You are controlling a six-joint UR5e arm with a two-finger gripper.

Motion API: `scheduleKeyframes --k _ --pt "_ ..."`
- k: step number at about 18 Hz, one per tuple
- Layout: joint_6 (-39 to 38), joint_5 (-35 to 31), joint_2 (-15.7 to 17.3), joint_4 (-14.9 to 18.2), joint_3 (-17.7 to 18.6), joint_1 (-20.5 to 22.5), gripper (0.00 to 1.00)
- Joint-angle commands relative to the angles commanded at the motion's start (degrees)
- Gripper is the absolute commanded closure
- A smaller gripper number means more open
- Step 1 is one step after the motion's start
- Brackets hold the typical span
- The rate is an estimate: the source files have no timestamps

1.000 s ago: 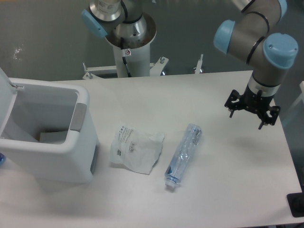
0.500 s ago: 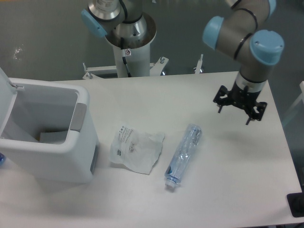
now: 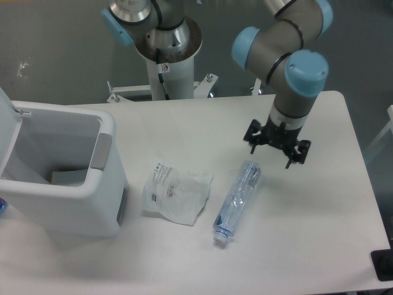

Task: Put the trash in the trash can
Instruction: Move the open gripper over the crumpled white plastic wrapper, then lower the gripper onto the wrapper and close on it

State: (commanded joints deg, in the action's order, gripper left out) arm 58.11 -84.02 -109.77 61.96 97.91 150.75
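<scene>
Two pieces of trash lie on the white table (image 3: 319, 215). One is a wrinkly translucent plastic wrapper (image 3: 175, 192) with small black print, near the middle. The other is a clear bluish bottle (image 3: 238, 200) lying on its side, its white cap pointing toward the front edge. The trash can (image 3: 58, 175), a boxy white bin with a grey panel on its rim, stands open at the left. My gripper (image 3: 277, 147) hangs open above the table, just up and right of the bottle's base, holding nothing.
The arm's white pedestal (image 3: 167, 67) stands behind the table's far edge. Something flat and pale lies inside the bin. A black object (image 3: 383, 264) sits at the table's front right corner.
The gripper has travelled left across the table, from near the right edge to just above the bottle's far end. The wrapper, bottle and bin have not moved.
</scene>
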Motion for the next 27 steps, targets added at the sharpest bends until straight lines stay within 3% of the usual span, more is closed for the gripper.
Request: scheduleKeyframes --k 4,12,19,24,27 --pt "-4.31 0.00 -0.01 0.52 0.44 -4.49 0.00" --pt "-4.32 0.09 3.68 0.18 9.48 -9.15 0.00" --pt "-9.33 -0.26 0.70 -0.18 8.44 -14.16 0.00" --pt "-12.67 -0.88 0.70 -0.53 10.19 -17.85 0.00" --pt "-14.95 -5.00 0.52 -0.61 11.60 -21.01 0.00"
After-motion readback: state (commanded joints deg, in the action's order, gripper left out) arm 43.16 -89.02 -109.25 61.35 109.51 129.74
